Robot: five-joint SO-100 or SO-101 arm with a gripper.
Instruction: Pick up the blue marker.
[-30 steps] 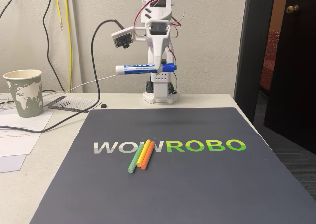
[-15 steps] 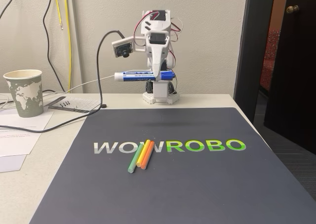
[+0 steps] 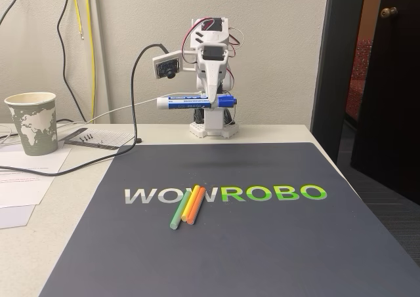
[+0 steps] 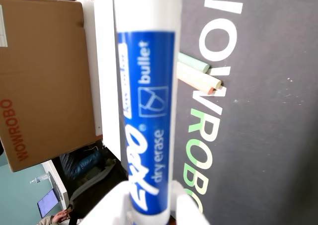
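Note:
The blue marker (image 3: 187, 102) hangs level in the air in front of the arm's base, well above the table, blue cap to the right in the fixed view. My gripper (image 3: 210, 99) slants forward and down and is shut on the barrel just left of the cap. The wrist view has the marker (image 4: 147, 111) running top to bottom close to the lens, its blue "EXPO dry erase" label readable, and the gripper (image 4: 149, 209) clamps it at the bottom edge between white fingers (image 4: 186, 207).
Green, yellow and orange sticks (image 3: 188, 205) lie together on the dark WOWROBO mat (image 3: 262, 244). A paper cup (image 3: 31, 122), papers and cables sit at the left. A cardboard box (image 4: 44, 76) stands beyond the mat's near edge. A dark door frame (image 3: 335, 67) rises at the right.
The held marker has dropped a little from a second ago and shifted slightly to the right. The wrist camera has moved with it. The sticks have not moved.

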